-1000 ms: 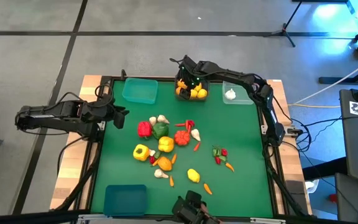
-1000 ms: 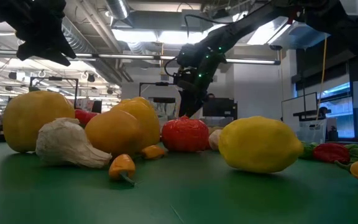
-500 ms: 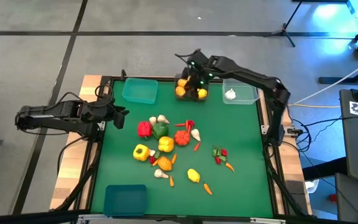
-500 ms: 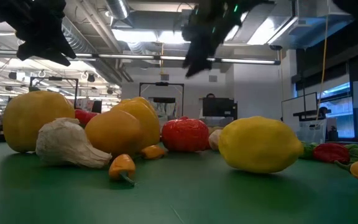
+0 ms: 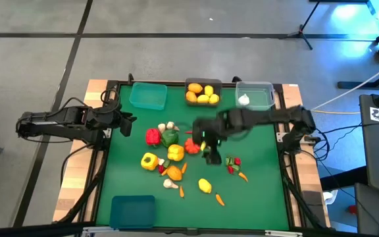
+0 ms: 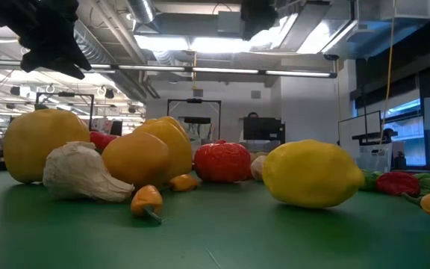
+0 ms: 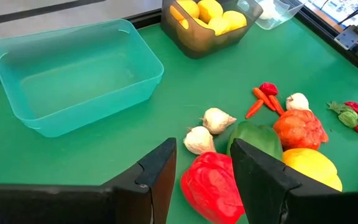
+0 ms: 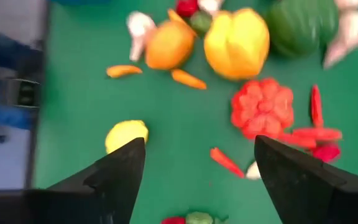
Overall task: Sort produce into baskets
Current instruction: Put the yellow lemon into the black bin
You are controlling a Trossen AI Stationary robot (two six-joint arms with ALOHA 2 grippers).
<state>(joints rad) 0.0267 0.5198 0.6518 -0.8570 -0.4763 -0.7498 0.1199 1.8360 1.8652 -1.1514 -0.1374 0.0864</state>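
Note:
Toy produce lies in a heap mid-table (image 5: 173, 155): a red pepper (image 5: 152, 136), a green pepper (image 5: 170, 137), yellow peppers, a ribbed red fruit (image 8: 263, 109), an orange (image 8: 168, 43), a lemon (image 8: 126, 135), garlic, carrots and chillies. The teal basket (image 5: 148, 96) holds nothing. The dark grey basket (image 5: 202, 92) holds oranges and lemons. The clear basket (image 5: 254, 96) holds a garlic bulb. The blue basket (image 5: 132, 210) stands near left. My right gripper (image 5: 209, 148) hangs open above the mat, just right of the heap. My left gripper (image 5: 127, 120) is open at the table's left edge.
Loose chillies and a carrot (image 5: 234, 166) lie right of my right gripper, and a lemon (image 5: 204, 185) and a carrot (image 5: 220, 199) lie nearer the front edge. The mat's raised black frame (image 5: 283, 164) runs around the table. Bare mat shows at the near right (image 5: 255, 204).
My right gripper has swung from over the dark grey basket at the far edge toward the near edge, and now hangs over the middle of the mat beside the heap. The produce has not moved.

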